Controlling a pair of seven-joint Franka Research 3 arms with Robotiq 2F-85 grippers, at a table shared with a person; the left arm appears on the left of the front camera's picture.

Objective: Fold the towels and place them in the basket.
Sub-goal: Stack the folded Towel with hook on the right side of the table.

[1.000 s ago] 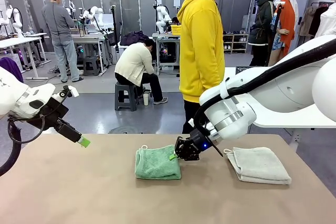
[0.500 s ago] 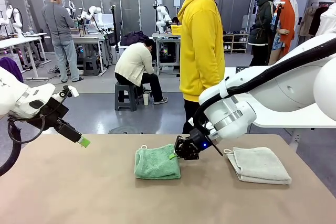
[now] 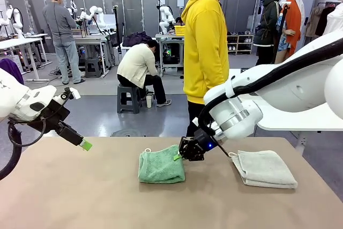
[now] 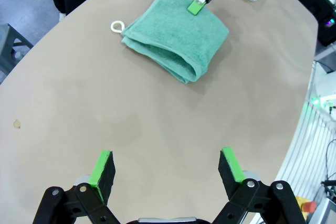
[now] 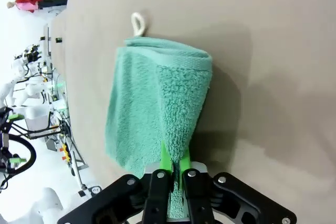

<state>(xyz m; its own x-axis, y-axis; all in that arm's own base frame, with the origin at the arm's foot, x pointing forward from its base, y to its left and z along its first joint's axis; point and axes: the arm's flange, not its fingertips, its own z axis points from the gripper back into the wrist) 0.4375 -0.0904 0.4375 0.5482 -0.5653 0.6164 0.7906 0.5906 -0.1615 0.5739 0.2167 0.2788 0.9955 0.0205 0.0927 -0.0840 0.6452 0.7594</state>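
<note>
The left gripper (image 3: 86, 145) hangs above the table's (image 3: 69, 197) left side, jaws spread wide and holding nothing. Near the middle of the table lies the folded green towel (image 3: 161, 167) – its white loop (image 3: 147, 150) at the far left corner. The right gripper (image 3: 178, 157) is clamped tight on the towel's right edge, lifting it slightly. Further right, apart, a folded grey-white towel (image 3: 265, 169) rests flat.

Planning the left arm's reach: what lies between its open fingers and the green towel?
Only bare tan table: in the left wrist view nothing sits between the left gripper and the green towel.
</note>
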